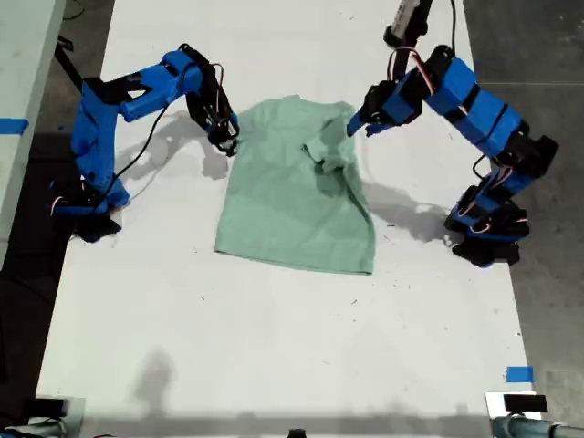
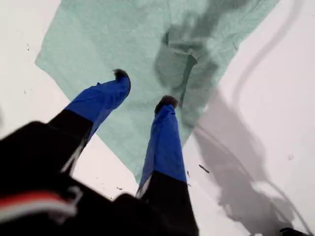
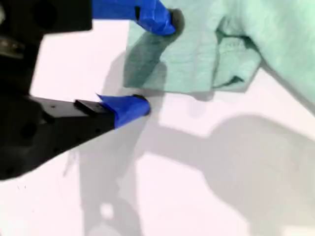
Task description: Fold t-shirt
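Folding the t-shirt (image 1: 292,196), lying mid-table (image 1: 274,347) with one sleeve already turned in. My first gripper (image 2: 142,88), jaws apart, above the cloth; my second gripper (image 3: 157,64), jaws apart, straddling its edge. Better to pinch only one layer, then lift slowly.

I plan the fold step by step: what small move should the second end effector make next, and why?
Probably close my second end effector on the t-shirt edge: it is open, one finger over cloth, the other over the bare table.
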Tool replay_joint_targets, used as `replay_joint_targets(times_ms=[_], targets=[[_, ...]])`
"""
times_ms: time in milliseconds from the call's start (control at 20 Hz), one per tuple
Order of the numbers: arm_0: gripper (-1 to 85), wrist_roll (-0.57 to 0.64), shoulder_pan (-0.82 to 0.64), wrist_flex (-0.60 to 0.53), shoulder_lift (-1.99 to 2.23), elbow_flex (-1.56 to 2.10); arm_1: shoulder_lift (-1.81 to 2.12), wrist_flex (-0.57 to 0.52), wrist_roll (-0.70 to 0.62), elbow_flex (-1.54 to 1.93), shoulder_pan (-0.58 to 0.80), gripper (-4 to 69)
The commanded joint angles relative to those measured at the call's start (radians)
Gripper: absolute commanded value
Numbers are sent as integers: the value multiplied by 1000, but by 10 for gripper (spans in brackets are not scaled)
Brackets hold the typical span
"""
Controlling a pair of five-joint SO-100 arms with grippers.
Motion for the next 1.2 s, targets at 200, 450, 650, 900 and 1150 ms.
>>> replay_joint_targets(times_ms=[200, 450, 650, 900, 1150], targets=[[0, -31, -55, 107, -110, -222, 110, -32, 12, 28, -11, 151], [0, -31, -44, 109, -48, -221, 133, -55, 15, 80, -11, 144], [0, -35, -31, 155, 133, -192, 164, -67, 20, 127, -3, 140], [0, -48, 0, 190, 341, -172, 202, -77, 25, 170, 3, 134], [0, -17, 98, 25, 387, -127, 270, -83, 37, 245, 5, 130]])
